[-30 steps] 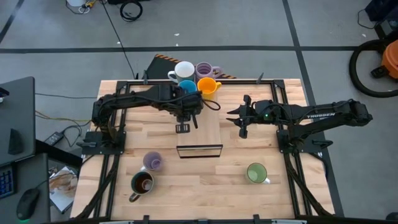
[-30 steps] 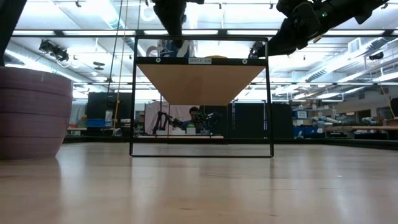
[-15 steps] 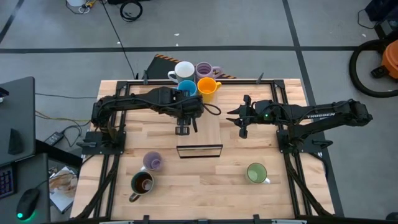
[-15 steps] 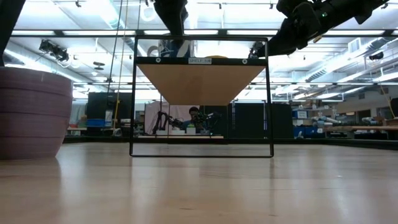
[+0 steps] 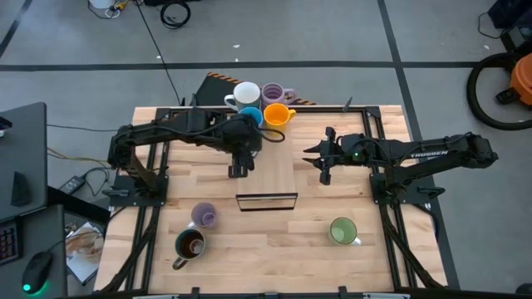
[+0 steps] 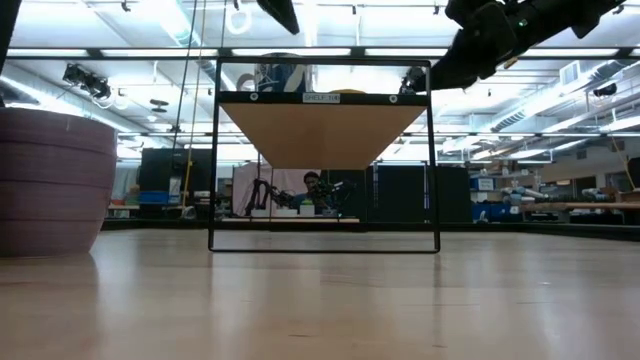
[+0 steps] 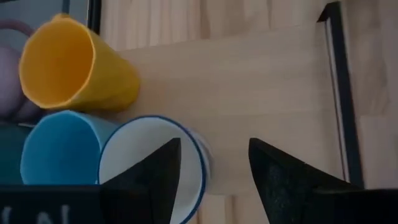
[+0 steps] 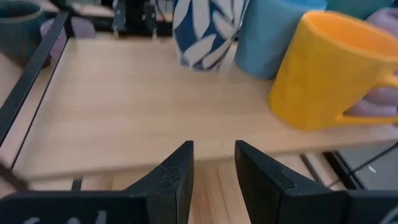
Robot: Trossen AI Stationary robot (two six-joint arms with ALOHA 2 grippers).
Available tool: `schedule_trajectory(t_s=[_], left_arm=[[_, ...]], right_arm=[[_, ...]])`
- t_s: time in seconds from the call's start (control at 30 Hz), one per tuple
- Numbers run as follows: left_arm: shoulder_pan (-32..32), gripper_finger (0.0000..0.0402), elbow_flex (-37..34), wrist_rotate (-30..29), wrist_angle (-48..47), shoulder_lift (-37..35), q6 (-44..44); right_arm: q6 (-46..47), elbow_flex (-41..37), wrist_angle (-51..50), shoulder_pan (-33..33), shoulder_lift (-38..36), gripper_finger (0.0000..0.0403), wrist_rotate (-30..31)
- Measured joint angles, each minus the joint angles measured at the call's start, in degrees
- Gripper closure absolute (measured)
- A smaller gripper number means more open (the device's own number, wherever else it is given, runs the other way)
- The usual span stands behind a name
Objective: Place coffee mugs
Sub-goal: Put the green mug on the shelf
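A raised wooden shelf point(image 5: 278, 170) in a black frame stands mid-table. At its far end stand a white mug point(image 5: 245, 94), a lilac mug point(image 5: 274, 93), an orange mug point(image 5: 277, 115), a blue mug point(image 5: 252, 116) and a white mug with blue leaves point(image 8: 202, 31). My left gripper point(image 7: 214, 165) hangs open above the leaf mug's rim point(image 7: 152, 168), clear of it; my left arm hides this mug in the high view. My right gripper point(image 5: 322, 158) hovers open and empty at the shelf's right side. A lilac mug point(image 5: 204, 215), a dark olive mug point(image 5: 189, 243) and a green mug point(image 5: 342, 230) stand on the table.
The shelf's near half point(image 8: 143, 112) is bare wood. Its black frame point(image 6: 320, 150) stands upright across the low view, where the table's lilac mug point(image 6: 50, 180) looms at the left. Cables and a vacuum cleaner point(image 5: 507, 79) lie on the floor beyond the table.
My left gripper has opened and let go of the leaf-patterned mug, which stays upright on the shelf. It has then risen and drawn a little toward the table's left edge. My right arm has kept still.
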Motion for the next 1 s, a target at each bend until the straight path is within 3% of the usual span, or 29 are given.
schedule_trajectory(t_s=[0.3,0.5,0.77,1.0], left_arm=[[-1.2,0.0205,-1.2,0.5,2.9,-1.4,0.8],[-2.1,0.0205,-14.8,0.5,14.0,-8.7,2.4],[-2.0,0.0205,-30.3,0.4,30.2,-22.2,1.4],[-2.1,0.0205,-39.5,0.3,34.2,-29.8,-2.2]], right_arm=[[7.4,6.5,-18.8,8.5,-0.6,0.0280,5.4],[15.0,10.8,-29.4,15.7,0.9,0.0280,4.7],[25.6,18.8,-41.3,22.8,9.4,0.0280,4.3],[35.4,26.5,-52.5,26.0,17.5,0.0280,-2.2]])
